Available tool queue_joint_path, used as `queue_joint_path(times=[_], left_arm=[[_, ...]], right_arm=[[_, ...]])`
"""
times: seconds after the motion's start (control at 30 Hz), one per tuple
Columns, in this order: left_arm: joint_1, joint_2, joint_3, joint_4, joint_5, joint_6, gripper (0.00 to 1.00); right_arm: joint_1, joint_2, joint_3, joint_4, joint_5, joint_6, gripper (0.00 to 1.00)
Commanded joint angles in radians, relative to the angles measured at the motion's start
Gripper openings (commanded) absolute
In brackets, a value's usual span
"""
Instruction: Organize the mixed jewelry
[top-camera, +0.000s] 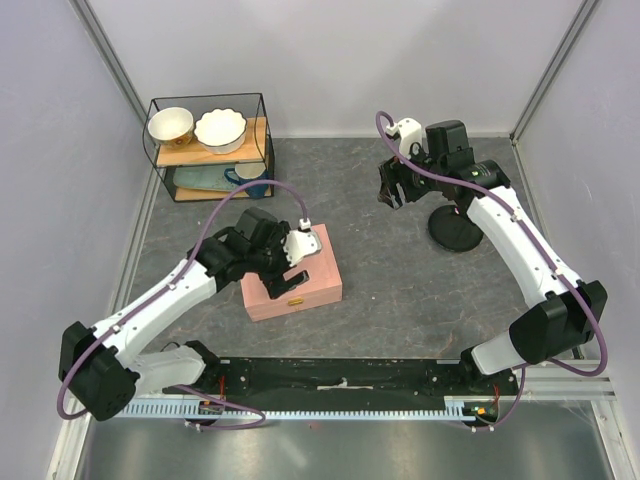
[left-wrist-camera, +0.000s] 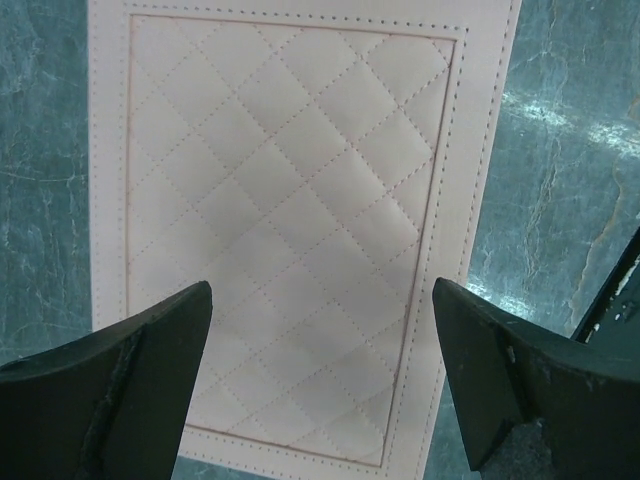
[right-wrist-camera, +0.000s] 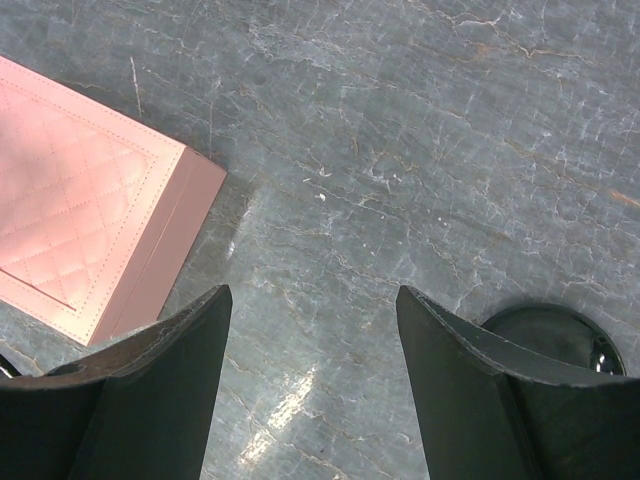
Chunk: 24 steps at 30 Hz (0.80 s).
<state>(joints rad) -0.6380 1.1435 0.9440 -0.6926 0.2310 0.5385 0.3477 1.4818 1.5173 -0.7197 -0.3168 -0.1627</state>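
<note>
Progress: judged barely begun. The pink box (top-camera: 320, 282) sits shut on the counter (top-camera: 400, 300), and nothing sorted is in view.
Left gripper (left-wrist-camera: 322, 290): fingers apart, empty, poised over the lid.
Right gripper (right-wrist-camera: 312, 292): fingers apart, empty, above the counter near the black stand (top-camera: 455, 235).
Mixed jewelry: not firmly located. Pale specks (right-wrist-camera: 322, 196) on the counter between box and stand may be pieces, but they are too small to tell.
Box interior: hidden.
</note>
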Motion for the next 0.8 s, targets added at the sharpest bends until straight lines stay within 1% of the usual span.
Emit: queue_joint_path(times=[0.0,0.1,0.43,0.63,0.77], left_arm=[[-0.043,0.004,-0.069,0.128,-0.064,-0.032,0.98],[-0.057,0.007,-0.112,0.153,-0.107,-0.012,0.98],[-0.118,0.022,-0.267,0.209,-0.163,0.012,0.97],[-0.121,-0.017,-0.333,0.215,-0.186,0.015,0.97],[-0.120,-0.074,-0.335,0.214,-0.206,-0.008,0.97]], right_arm=[[-0.001,-0.035,-0.009,0.023,-0.001,-0.017,0.75],[-0.001,-0.040,-0.014,0.025,-0.001,-0.018,0.75],[-0.001,-0.048,-0.014,0.020,0.005,-0.020,0.75],[-0.001,-0.049,-0.014,0.019,0.013,-0.024,0.75],[0.000,-0.044,-0.006,0.019,0.021,-0.023,0.75]])
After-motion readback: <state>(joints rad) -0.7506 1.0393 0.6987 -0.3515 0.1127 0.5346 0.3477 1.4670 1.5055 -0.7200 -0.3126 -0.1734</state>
